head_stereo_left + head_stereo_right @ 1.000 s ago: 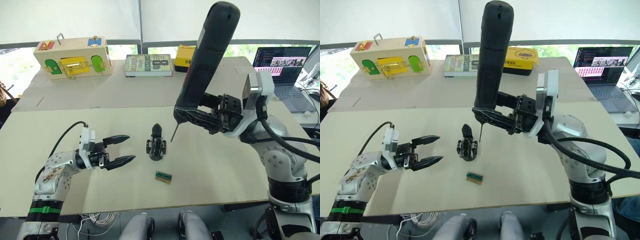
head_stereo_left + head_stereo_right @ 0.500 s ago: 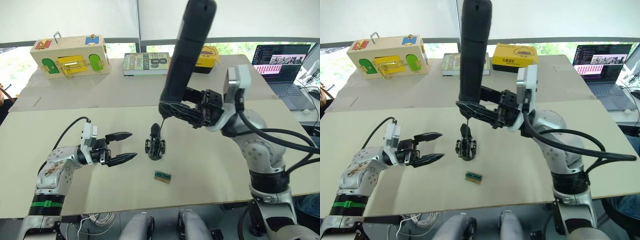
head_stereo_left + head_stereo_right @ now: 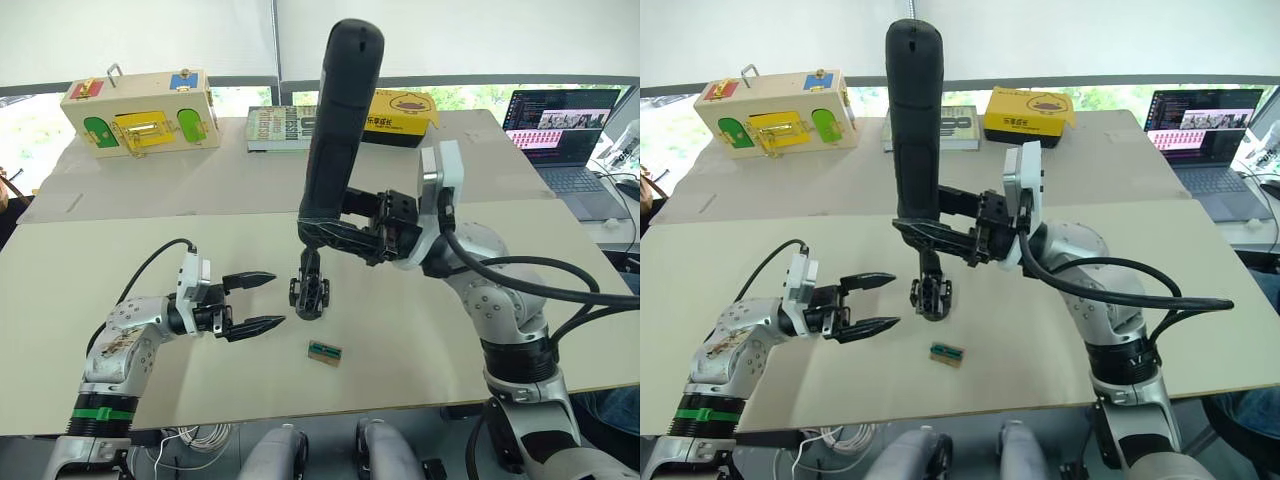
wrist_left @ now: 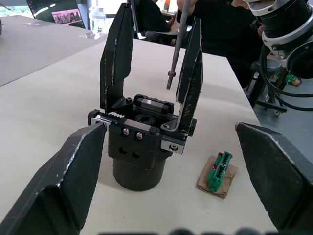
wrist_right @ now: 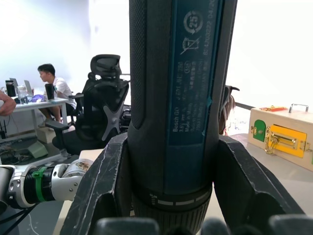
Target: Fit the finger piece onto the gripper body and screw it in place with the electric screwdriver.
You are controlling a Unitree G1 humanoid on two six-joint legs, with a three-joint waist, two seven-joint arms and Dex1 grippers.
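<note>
Bench (image 3: 420, 330): pale board carrying all the work, under both tools.
Electric screwdriver (image 3: 335, 130): upright, clamped low on its barrel by the right tool (image 3: 345, 230); the thin bit hangs just over the gripper body, between its two upright fingers in the left wrist view.
Right tool: closed on the screwdriver, both fingers pressed against the barrel.
Left tool (image 3: 262, 300): fingers spread, holding nothing, level with the gripper body and just short of it.
Gripper body (image 3: 309, 290): stands on its round base directly ahead of the left tool and directly below the right one.
Finger piece (image 4: 190, 68): appears already seated upright on the body.
Step in hand: judged to be screwing, with the bit being lined up.
Next move: lower the bit squarely into the screw head; the left tool likely needs to steady the body.
Green-topped block (image 3: 326, 352): near the left tool's fingertips, clear of the path.
Obstructions: the upright fingers flank the bit closely.
</note>
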